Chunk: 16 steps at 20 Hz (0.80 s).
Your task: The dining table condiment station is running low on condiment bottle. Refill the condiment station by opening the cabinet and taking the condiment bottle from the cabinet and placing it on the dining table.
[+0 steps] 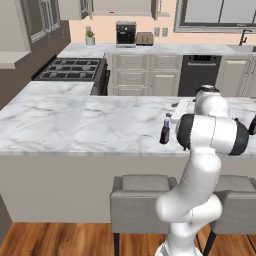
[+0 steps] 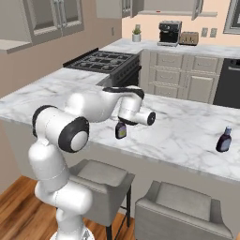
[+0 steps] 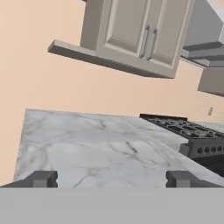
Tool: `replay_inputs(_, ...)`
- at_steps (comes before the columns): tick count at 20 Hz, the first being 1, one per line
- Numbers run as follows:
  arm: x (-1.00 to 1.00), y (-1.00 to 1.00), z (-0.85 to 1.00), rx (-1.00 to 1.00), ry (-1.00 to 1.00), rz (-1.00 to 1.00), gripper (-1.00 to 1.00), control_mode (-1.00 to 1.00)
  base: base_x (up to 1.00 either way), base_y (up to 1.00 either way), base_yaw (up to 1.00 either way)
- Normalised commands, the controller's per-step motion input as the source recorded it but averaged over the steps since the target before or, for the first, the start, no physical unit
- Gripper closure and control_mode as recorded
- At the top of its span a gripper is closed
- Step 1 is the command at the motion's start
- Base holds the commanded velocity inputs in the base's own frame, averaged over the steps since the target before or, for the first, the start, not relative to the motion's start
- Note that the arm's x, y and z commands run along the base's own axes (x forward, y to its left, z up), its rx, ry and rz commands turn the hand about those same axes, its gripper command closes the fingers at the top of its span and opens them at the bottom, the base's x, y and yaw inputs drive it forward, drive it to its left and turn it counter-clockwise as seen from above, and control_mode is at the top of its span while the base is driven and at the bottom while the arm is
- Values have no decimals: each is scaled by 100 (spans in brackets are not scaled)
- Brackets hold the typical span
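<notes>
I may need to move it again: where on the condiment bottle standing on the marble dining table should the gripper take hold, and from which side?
Grip the condiment bottle around its wide dark body, below the narrow bluish neck, coming in level from the robot's side of the dining table. It stands upright near that edge, well apart from a second dark bottle, so a sideways grasp probably fits; the slim neck gives less to hold.

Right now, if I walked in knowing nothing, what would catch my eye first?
Probably the big white robot arm bending over the long marble table, its hand open. Next, a small dark sauce bottle standing upright on the marble beside the arm. Then the black stove behind it.
</notes>
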Motion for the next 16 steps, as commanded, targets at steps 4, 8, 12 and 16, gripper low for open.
replay_inputs(4,-74,46,60,-10,0,-14,-100,-100,0,0,0)
replay_inputs(8,-81,61,50,-12,0,-18,-100,-100,0,0,0)
replay_inputs(12,-85,60,44,-18,0,-18,-100,-100,0,0,0)
replay_inputs(16,-87,58,49,-19,3,-17,-100,-100,0,0,0)
